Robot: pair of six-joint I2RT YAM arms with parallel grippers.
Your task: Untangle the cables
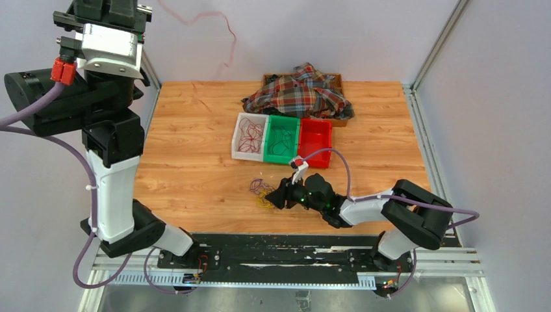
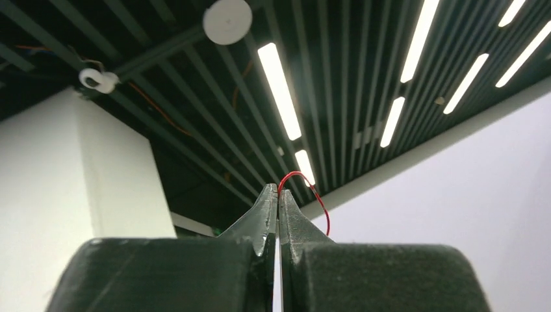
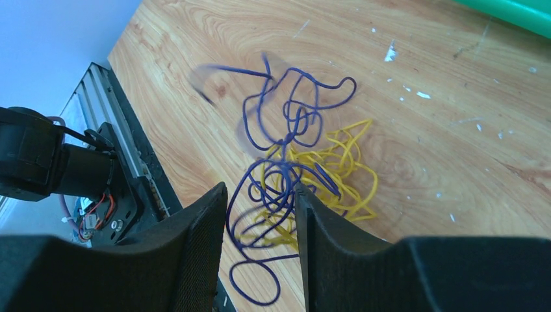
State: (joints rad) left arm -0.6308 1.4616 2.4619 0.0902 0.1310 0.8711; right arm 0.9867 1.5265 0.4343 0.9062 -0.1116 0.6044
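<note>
The wooden table [image 1: 195, 162] takes up the middle of the overhead view. The left arm [image 1: 114, 182] stands tall at the left edge and reaches way up above the table. The right arm [image 1: 364, 208] lies low and stretches toward the middle of the front half.

At the back there's a crumpled plaid cloth [image 1: 299, 94] piled on a brown tray [image 1: 336, 81]. Just in front of it, three small bins touch side by side. The white bin [image 1: 239, 140] has loose red wires [image 1: 250, 135] in it. The green bin [image 1: 290, 156] holds green wires [image 1: 282, 138], and the red bin [image 1: 315, 140] sits on the right.

The tangle [image 1: 262, 190] lies on the table just in front of the bins. It's a purple wire [image 3: 286, 140] knotted through a yellow wire [image 3: 338, 156].

The right gripper [image 3: 260, 195] is right on top of it. Its jaws are partway apart, with loops of purple and some yellow sitting in the gap. The strands there look a bit smeared, so I honestly can't say if either finger is touching them.

The left gripper [image 2: 278, 195] points up at the ceiling. Its jaws are pressed together on a single thin red wire [image 2: 295, 173], which arcs out of the tips and drops off to one side.
</note>
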